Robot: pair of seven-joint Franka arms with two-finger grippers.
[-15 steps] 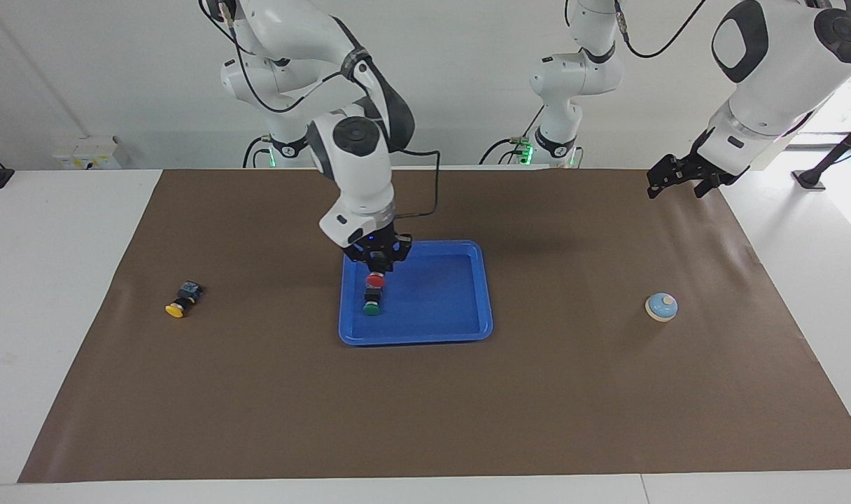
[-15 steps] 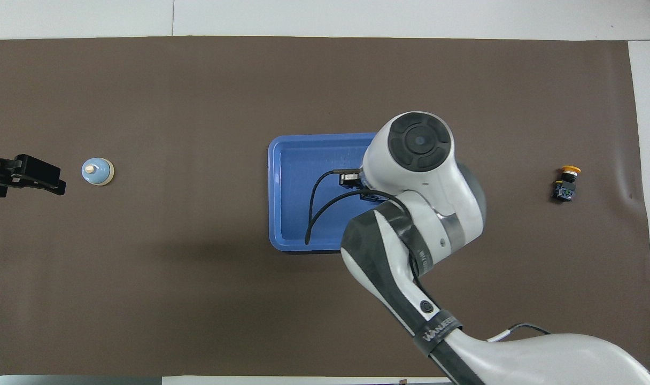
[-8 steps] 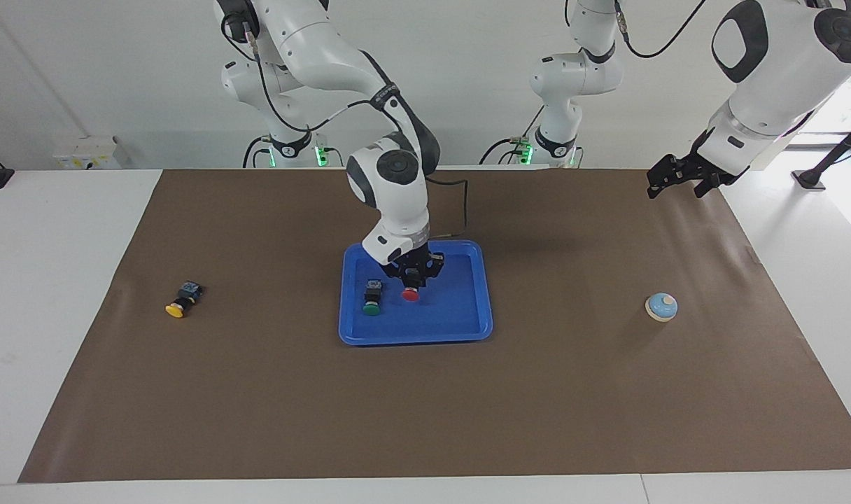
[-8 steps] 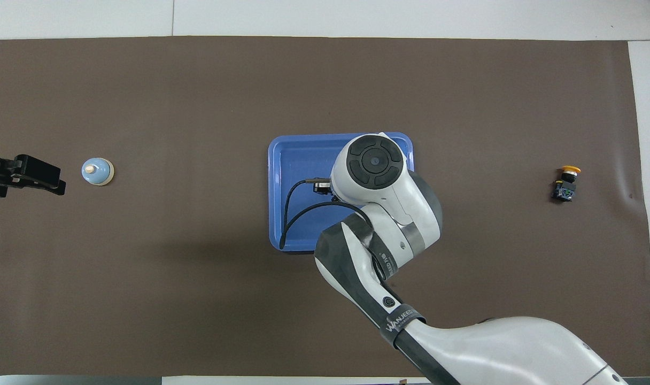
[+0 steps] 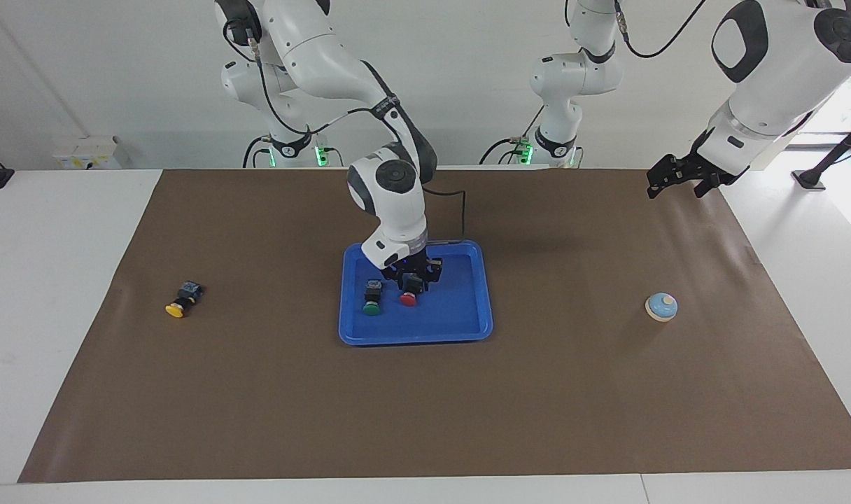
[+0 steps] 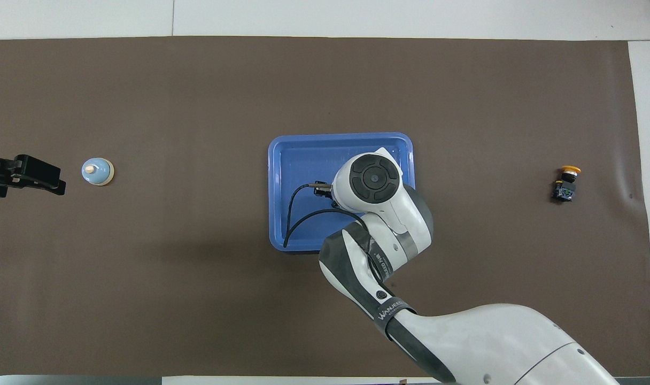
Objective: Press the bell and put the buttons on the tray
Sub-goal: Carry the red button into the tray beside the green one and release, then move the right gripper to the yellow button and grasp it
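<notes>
Facing view: the right gripper is low inside the blue tray, right at the black body of the red button. Whether its fingers are clamped on that button or standing apart from it cannot be told. The red button lies on the tray floor just beside the green button, which sits toward the tray edge at the right arm's end. The tray rests in the middle of the brown mat.

The yellow button lies on its side on the mat, well apart from the tray, toward the mat edge at the right arm's end. The light-blue bell stands upright on the mat near the edge at the left arm's end.

The left gripper waits in the air over the middle of the mat edge at its own end, fingers apart and holding nothing.
</notes>
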